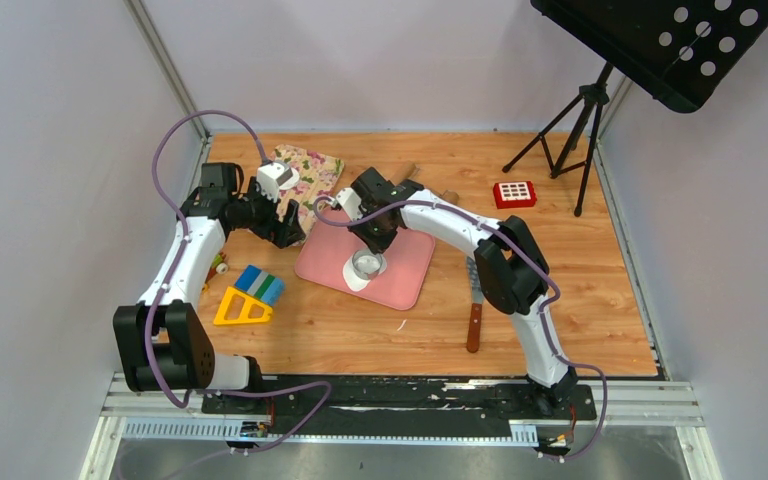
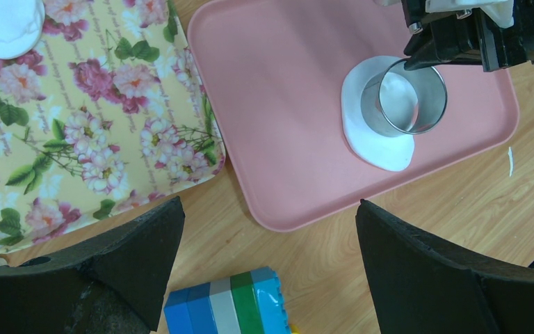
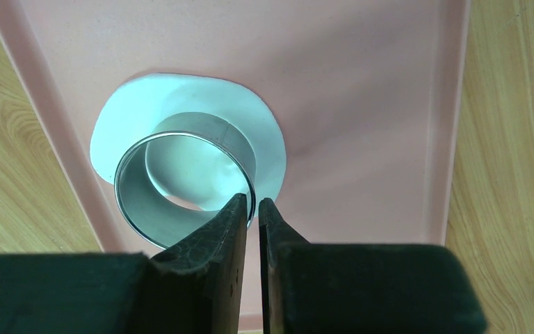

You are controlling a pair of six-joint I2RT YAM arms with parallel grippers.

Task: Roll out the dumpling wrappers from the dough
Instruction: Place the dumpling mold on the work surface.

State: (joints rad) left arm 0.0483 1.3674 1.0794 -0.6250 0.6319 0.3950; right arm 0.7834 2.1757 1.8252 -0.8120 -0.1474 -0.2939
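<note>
The dough [image 3: 264,129] is a flat irregular white sheet on the pink tray [image 3: 361,83], also seen in the top view [image 1: 358,281]. A metal ring cutter [image 3: 154,209] stands on it. My right gripper [image 3: 251,203] is shut on the ring's near wall, one finger inside and one outside; it also shows in the top view [image 1: 372,243]. My left gripper [image 2: 270,209] is open and empty, hovering left of the tray above the wood. One round white dumpling wrapper [image 2: 3,26] lies on the floral cloth [image 2: 76,139], cut off by the frame's edge.
Striped toy blocks [image 1: 259,284] and a yellow triangle [image 1: 242,307] lie left of the tray. A knife [image 1: 475,310] lies right of it. A red block [image 1: 515,193] and a tripod [image 1: 570,130] stand at the back right. Walls enclose the table.
</note>
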